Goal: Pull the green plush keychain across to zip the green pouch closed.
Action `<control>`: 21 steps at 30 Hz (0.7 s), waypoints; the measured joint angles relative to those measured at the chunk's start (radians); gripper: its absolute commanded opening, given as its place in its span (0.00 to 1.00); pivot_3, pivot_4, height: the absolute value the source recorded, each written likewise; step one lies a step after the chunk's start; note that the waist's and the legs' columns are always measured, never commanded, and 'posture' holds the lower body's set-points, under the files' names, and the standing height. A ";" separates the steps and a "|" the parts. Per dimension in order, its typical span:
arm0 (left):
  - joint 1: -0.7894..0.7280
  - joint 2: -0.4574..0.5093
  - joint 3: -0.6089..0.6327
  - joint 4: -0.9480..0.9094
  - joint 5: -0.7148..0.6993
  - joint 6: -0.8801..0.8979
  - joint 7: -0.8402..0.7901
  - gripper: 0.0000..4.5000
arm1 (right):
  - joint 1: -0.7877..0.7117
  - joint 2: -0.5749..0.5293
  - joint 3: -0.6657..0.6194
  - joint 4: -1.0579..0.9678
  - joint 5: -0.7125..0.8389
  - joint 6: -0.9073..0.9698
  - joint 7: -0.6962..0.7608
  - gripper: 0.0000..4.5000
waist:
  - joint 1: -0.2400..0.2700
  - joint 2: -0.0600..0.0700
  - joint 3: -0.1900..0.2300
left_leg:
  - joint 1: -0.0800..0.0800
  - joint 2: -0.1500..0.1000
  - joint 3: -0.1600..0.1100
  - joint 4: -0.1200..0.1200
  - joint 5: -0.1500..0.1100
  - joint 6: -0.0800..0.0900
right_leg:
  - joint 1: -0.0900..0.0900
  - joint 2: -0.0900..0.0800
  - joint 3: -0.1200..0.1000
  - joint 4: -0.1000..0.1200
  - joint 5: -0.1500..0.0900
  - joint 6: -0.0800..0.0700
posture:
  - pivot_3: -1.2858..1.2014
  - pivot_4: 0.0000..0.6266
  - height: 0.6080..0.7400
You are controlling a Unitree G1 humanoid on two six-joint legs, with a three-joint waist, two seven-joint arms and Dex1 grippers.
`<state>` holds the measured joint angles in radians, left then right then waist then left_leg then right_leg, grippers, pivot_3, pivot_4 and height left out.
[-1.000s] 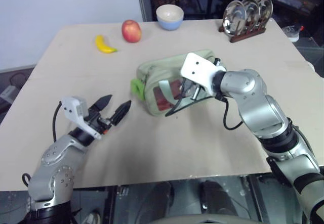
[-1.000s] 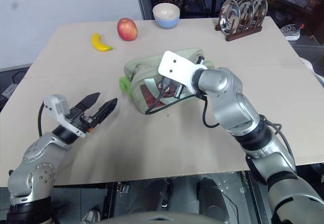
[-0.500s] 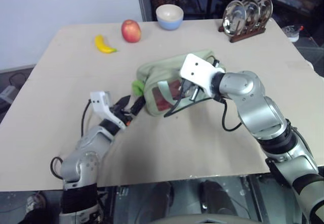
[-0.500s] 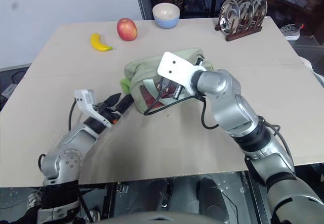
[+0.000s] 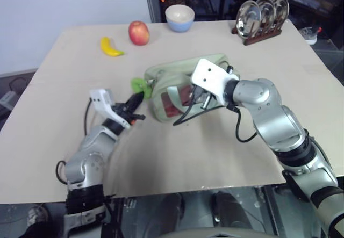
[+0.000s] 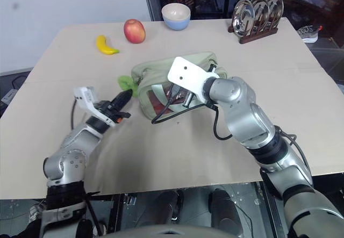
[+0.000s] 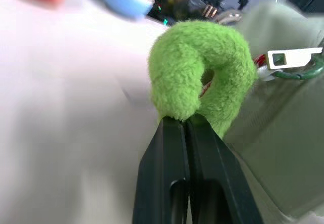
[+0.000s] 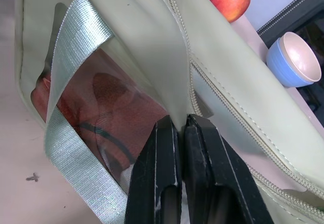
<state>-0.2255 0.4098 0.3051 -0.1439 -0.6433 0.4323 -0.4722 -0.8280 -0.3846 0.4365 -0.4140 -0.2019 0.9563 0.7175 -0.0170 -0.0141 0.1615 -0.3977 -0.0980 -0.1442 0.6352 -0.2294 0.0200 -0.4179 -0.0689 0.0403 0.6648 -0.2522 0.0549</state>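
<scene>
The left tool (image 7: 187, 125) is fully closed, its two black fingers pinching the lower edge of the green plush keychain (image 7: 202, 70), which sits at the left end of the green pouch (image 5: 177, 77), centre of the left eye view. The right tool (image 8: 185, 125) is closed as well, nipping a fold of the pouch's fabric beside the zipper and bracing the bag against the counter (image 5: 177, 152).

To do the step well, I judge the pull should run straight along the line of the zipper teeth, kept low and steady, with the right tool holding the fabric taut so the pouch does not slide or bunch. The grip takes only the fringe of the plush, so a sharp tug could slip off; a slow draw looks safer.

How far the zipper stands open is hard to make out: in both eye views the white wrist plate and the right arm cover the pouch's top right. The slider itself is hidden; in the left wrist view a white tab and green ring show beside the plush. The dark red contents behind the clear window cannot be identified.
</scene>
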 measured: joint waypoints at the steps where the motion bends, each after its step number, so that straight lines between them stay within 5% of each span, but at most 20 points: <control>1: 0.003 0.020 -0.004 -0.004 0.029 -0.029 -0.016 0.01 | 0.001 0.000 0.000 0.000 0.002 0.000 -0.003 0.00 | 0.000 0.000 0.000 | 0.000 0.000 0.000 0.000 0.000 0.000 | 0.000 0.000 0.000 0.000 0.000 0.000 | 0.52 0.24 1.00; 9: -0.130 0.296 -0.097 0.010 0.369 -0.404 -0.195 0.01 | 0.008 0.011 0.000 0.001 0.018 -0.001 -0.027 0.00 | 0.004 0.000 0.000 | -0.001 0.000 -0.001 -0.001 0.000 0.000 | 0.000 0.000 -0.002 -0.001 0.000 0.000 | 0.52 0.24 1.00; 15: -0.372 0.334 -0.223 0.141 0.469 -0.548 -0.323 0.01 | 0.008 0.025 0.009 0.002 0.024 -0.003 -0.032 0.00 | -0.004 0.000 0.000 | -0.001 -0.001 -0.001 -0.001 0.000 0.000 | -0.001 0.000 -0.001 -0.001 0.000 0.000 | 0.52 0.24 1.00; 21: -0.501 0.309 -0.325 0.317 0.495 -0.599 -0.461 0.47 | 0.007 0.037 0.017 0.001 0.029 -0.001 -0.043 0.00 | -0.024 0.000 0.000 | -0.002 -0.001 -0.001 -0.001 0.000 0.000 | -0.003 0.000 -0.001 0.000 0.000 0.000 | 0.52 0.24 1.00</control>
<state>-0.7265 0.7193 -0.0195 0.1735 -0.1481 -0.1672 -0.9332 -0.8206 -0.3480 0.4539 -0.4128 -0.1730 0.9552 0.6750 -0.0410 -0.0141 0.1616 -0.4000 -0.0989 -0.1452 0.6343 -0.2294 0.0202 -0.4205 -0.0690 0.0394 0.6648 -0.2522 0.0551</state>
